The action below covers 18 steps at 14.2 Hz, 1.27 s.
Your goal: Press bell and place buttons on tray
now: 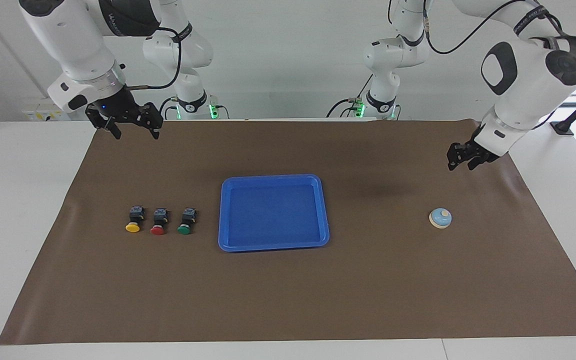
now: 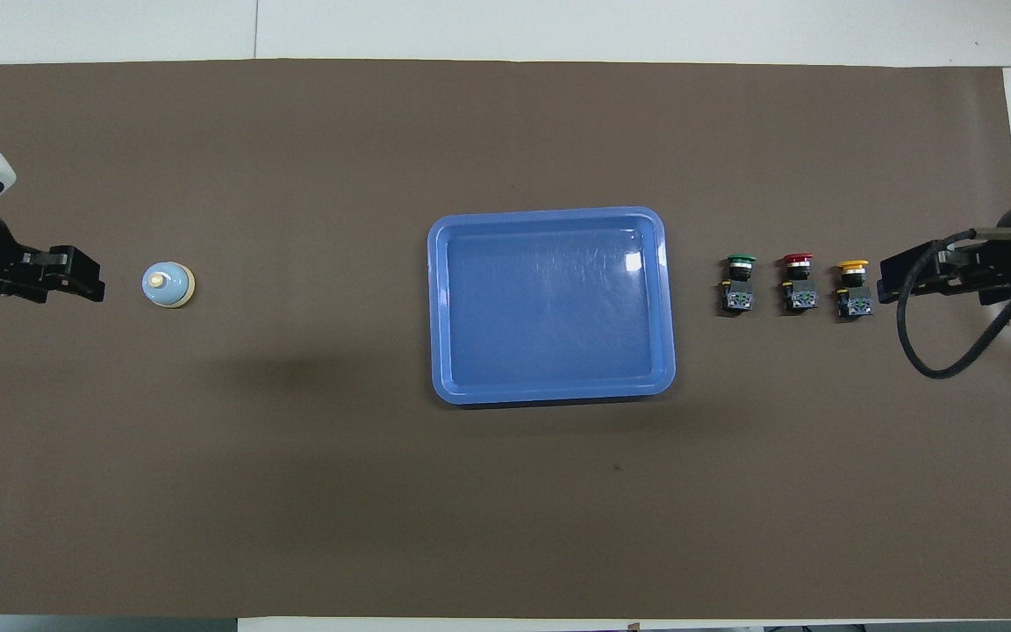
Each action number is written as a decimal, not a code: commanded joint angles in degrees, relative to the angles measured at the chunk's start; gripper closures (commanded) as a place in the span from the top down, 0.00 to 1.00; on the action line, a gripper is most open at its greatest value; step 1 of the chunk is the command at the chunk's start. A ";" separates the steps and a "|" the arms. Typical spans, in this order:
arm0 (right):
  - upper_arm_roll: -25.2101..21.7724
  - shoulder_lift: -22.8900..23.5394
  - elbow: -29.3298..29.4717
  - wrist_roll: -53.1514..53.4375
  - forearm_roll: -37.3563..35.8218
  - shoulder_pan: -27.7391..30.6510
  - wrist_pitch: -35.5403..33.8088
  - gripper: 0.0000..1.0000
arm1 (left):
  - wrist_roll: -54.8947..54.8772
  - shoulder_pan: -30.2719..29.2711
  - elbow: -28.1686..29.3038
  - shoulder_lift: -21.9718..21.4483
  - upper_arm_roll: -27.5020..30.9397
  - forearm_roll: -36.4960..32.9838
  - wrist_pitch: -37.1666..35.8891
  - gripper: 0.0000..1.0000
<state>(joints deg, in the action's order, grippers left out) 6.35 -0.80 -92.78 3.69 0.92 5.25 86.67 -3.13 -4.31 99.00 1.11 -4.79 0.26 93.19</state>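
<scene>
The light-blue bell point(image 1: 440, 218) point(image 2: 168, 285) stands on the mat toward the left arm's end. The yellow point(image 1: 134, 220) point(image 2: 853, 288), red point(image 1: 158, 222) point(image 2: 798, 283) and green point(image 1: 186, 221) point(image 2: 739, 283) buttons lie in a row toward the right arm's end. The blue tray point(image 1: 273, 177) point(image 2: 549, 213) sits between them, with nothing in it. My left gripper point(image 1: 460, 166) point(image 2: 100, 283) hangs open and empty in the air beside the bell. My right gripper point(image 1: 135, 132) point(image 2: 881, 279) hangs open and empty in the air beside the yellow button.
A brown mat point(image 1: 288, 300) covers most of the white table. The arms' bases point(image 1: 193, 105) stand at the robots' edge of the table. A black cable point(image 2: 935, 351) loops from the right wrist.
</scene>
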 commanded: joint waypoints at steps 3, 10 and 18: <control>0.24 -0.78 -0.83 -0.43 0.83 3.89 -0.36 1.00 | 1.99 1.40 2.69 -4.62 0.22 -0.53 -3.90 1.00; 0.24 -2.63 -11.96 -5.16 0.83 8.01 18.50 1.00 | 1.90 2.72 0.32 -0.77 0.22 0.35 -3.18 1.00; 0.15 9.76 -15.48 -11.50 0.13 12.24 33.72 1.00 | 2.87 3.96 -3.29 -1.02 0.31 0.26 -8.20 1.00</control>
<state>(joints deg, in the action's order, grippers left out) 6.10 8.37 -105.64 -6.07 0.88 15.97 117.56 -1.49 -1.10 96.82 -0.02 -4.92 0.46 86.57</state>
